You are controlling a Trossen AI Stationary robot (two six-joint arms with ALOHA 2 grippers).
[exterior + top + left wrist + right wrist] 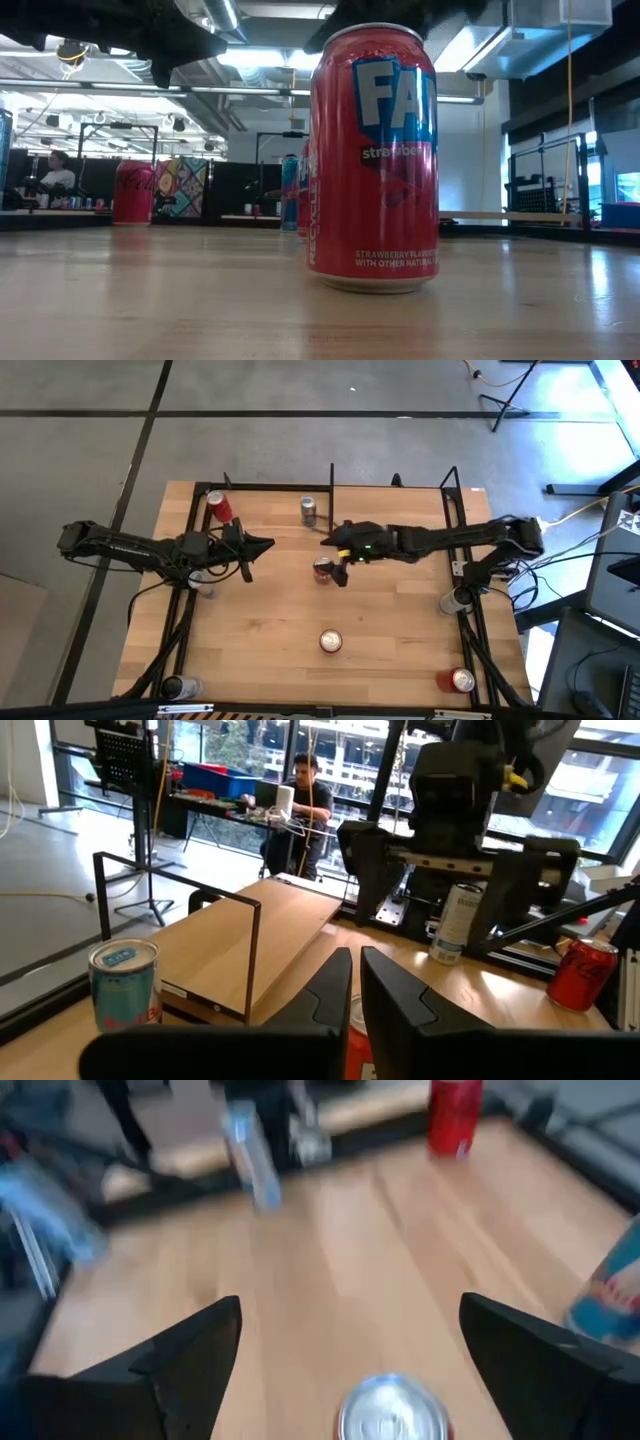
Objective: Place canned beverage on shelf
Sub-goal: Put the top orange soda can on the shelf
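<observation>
A red can (323,568) stands upright on the table's middle; its silver top shows in the right wrist view (392,1405). My right gripper (334,558) is open above it, its fingers (190,1350) wide apart on either side of the can top and clear of it. My left gripper (262,544) is shut and empty, hovering left of this can and pointing toward it (355,960). The shelf (250,935), a light-wood board in thin black rods, stands at the table's far right (392,500). Nothing shows on its board.
Other cans stand upright: a red one far left (220,507), a blue-silver one far middle (308,510), a red strawberry one near middle (330,642) filling the low view (375,160), and some at the near corners (460,680). A person sits beyond the table (305,780).
</observation>
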